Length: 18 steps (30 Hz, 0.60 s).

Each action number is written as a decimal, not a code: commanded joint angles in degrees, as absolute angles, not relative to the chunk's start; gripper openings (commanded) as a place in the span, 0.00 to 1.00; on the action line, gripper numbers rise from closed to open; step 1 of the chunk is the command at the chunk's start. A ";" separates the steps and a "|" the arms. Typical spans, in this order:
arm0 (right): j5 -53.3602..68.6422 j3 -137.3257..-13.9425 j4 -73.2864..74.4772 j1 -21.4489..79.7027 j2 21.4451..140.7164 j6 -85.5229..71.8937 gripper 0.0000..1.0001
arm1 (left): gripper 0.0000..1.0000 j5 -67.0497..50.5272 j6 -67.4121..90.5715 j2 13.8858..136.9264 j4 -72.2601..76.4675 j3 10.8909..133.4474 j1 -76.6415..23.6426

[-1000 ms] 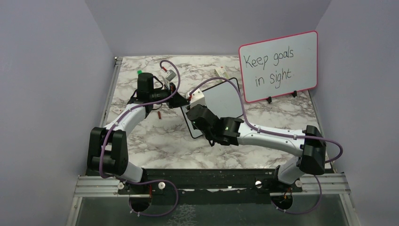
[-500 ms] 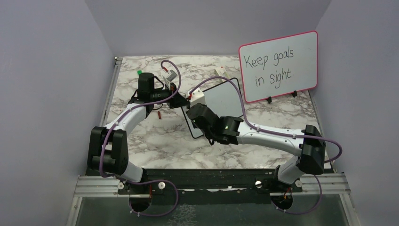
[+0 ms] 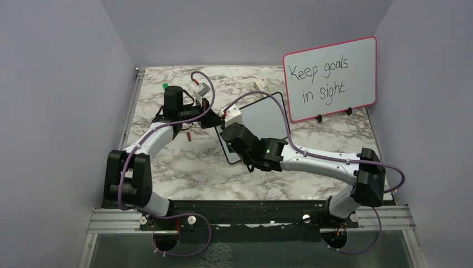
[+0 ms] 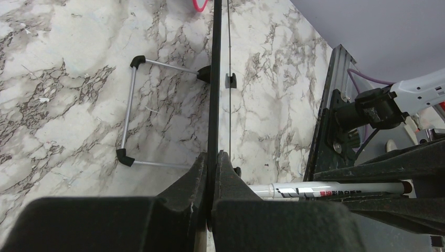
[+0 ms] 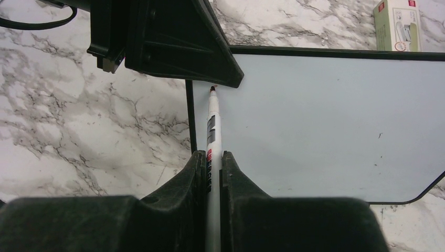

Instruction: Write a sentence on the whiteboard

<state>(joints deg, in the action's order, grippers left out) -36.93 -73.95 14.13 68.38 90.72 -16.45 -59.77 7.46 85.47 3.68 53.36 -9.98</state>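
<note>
While the whiteboard [image 3: 263, 116] shows no writing on its face, the step is judged to be the very start of writing, with the first stroke not yet laid down. The whiteboard is placed mid-tabletop [image 3: 184, 167], centre of the top view, just left of and below the pink-framed board [image 3: 330, 78] with black writing at upper right.

A marker [image 5: 212, 123] is clamped in the right hand [image 5: 210, 155], jaws narrow on the barrel. Its red tip [image 5: 212, 89] is aimed at the board's upper left corner in the right wrist view, right by the black frame. Whether the tip touches the surface cannot be told. The right arm is stretched low from lower right toward frame centre, wrist bent down over the board's left part.

The board's left edge is pinched in the left hand [image 4: 211, 157], jaws closed down tight on the thin frame, seen edge-on in the left wrist view. The wire stand [image 4: 128, 113] is seen on the board's back side. The left arm is reached in from lower left, elbow folded, hand just beside the right hand.

Next move, as judged: the tip pressed lightly onto the face and drawn rightward for the first letter, while the board is held steady. Slip of the board or a skipped line is the risk. A small box [image 5: 398, 23] sits past the board at upper right.
</note>
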 commanded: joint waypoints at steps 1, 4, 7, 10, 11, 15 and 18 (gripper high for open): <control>-35.97 -74.34 13.39 68.12 91.96 -16.35 0.01 | 0.00 -57.11 4.42 87.90 -2.02 52.38 -11.43; -37.05 -74.27 13.49 68.05 92.30 -16.50 0.01 | 0.00 -57.13 4.39 87.81 -2.13 52.41 -11.43; -38.06 -73.78 13.43 67.86 92.26 -16.99 0.01 | 0.00 -57.13 4.37 87.93 -2.14 52.46 -11.43; -39.18 -72.99 13.07 67.63 91.91 -17.70 0.01 | 0.00 -57.13 4.30 87.93 -2.20 52.48 -11.51; -39.68 -72.76 12.98 67.59 91.82 -17.93 0.01 | 0.00 -57.13 4.24 87.92 -2.20 52.47 -11.56; -41.50 -72.06 13.10 67.39 91.14 -18.53 0.01 | 0.00 -57.07 4.15 87.98 -2.36 52.47 -11.51; -42.83 -71.36 12.96 67.16 90.52 -19.04 0.01 | 0.00 -57.04 4.13 87.98 -2.37 52.55 -11.51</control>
<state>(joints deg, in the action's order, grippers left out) -38.22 -73.08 13.54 68.16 91.11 -17.74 -59.70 7.33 85.78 3.42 53.56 -9.98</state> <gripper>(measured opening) 0.156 0.027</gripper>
